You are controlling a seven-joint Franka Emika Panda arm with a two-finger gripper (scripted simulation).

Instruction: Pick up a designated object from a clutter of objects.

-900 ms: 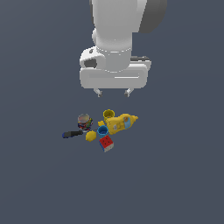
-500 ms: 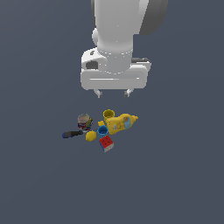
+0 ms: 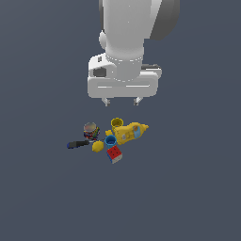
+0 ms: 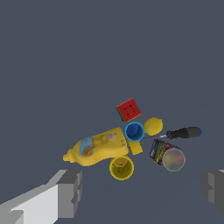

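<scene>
on the plain dark grey counter (image 3: pixel 42 197), whose edges and corners lie outside both views, the clutter sits in one tight group. going from the exterior view's left to its right: a dark screwdriver with a blue end (image 3: pixel 77 144) lies flat, then a patterned can with a grey lid (image 3: pixel 91 130) stands just behind it. next comes a small round yellow piece (image 3: pixel 97 146), touching or almost touching the small bright blue cup (image 3: pixel 110 140), which stands upright with its open mouth up near the middle of the group. a red cube (image 3: pixel 114 154) lies just in front of the blue cup, and a yellow cup (image 3: pixel 116 123) stands upright just behind it. a yellow mustard bottle (image 3: pixel 129 133) lies on its side against the blue cup, its nozzle pointing to the exterior view's right.

the white arm's tool (image 3: pixel 122 100) hangs well above the group, closest to the yellow cup, with its two fingers (image 4: pixel 70 193) spread wide apart and nothing between them. in the wrist view the blue cup (image 4: pixel 134 131) sits between the red cube (image 4: pixel 129 109) and the yellow cup (image 4: pixel 121 168).
</scene>
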